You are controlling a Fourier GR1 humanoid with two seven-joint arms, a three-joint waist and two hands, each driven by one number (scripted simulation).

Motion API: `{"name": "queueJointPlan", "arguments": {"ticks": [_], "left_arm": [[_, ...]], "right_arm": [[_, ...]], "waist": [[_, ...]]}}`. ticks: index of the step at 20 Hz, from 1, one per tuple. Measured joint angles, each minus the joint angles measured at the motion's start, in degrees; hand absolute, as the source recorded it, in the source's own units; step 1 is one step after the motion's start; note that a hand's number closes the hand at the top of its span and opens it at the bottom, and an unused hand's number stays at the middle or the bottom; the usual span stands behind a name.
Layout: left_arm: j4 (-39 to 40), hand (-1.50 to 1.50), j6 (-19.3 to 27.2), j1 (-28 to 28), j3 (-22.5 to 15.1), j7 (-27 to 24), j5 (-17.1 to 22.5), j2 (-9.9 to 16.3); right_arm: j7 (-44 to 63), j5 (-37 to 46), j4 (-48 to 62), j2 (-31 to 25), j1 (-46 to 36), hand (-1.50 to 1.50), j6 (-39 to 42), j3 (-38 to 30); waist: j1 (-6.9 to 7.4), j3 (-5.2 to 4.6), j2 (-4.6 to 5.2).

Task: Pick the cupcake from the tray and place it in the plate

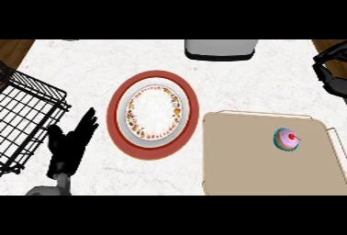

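A cupcake (287,139) with pink frosting, a red cherry and a teal wrapper stands on the right part of the tan tray (251,160). Left of the tray lies a round plate (153,112) with a red rim and a flowered ring around a white centre; nothing lies on it. My left hand (69,143) rests open at the lower left, fingers pointing up, just left of the plate. A black jointed shape at the upper right edge looks like my right hand (332,69), far above the cupcake and touching nothing; the edge cuts it off.
A black wire rack (27,114) fills the left edge, close to my left hand. A grey appliance (221,49) stands at the back of the white counter (88,69). Wooden surfaces show at both far corners.
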Motion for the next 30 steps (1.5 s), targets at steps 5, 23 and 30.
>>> {"name": "queueJointPlan", "arguments": {"ticks": [5, 23, 30], "left_arm": [[-0.75, 0.0, -0.48, 0.61, -1.19, 1.0, 1.57, -2.76], [0.71, 0.0, 0.69, 0.38, -1.71, 1.09, 0.27, -5.64], [-0.76, 0.0, 0.26, 1.85, -1.3, 1.21, -0.06, -5.63]], "right_arm": [[-16.87, -0.03, 14.78, -1.61, 1.91, -1.5, 6.34, -6.31], [-27.9, 25.21, 23.31, -15.03, -2.26, -1.5, 18.94, 7.28], [-18.29, 31.09, 12.9, -11.07, 0.95, -1.5, 16.94, 9.86]], "waist": [[0.41, 0.17, 0.05], [-0.27, -0.05, -0.61], [-0.75, -0.07, -0.8]]}}
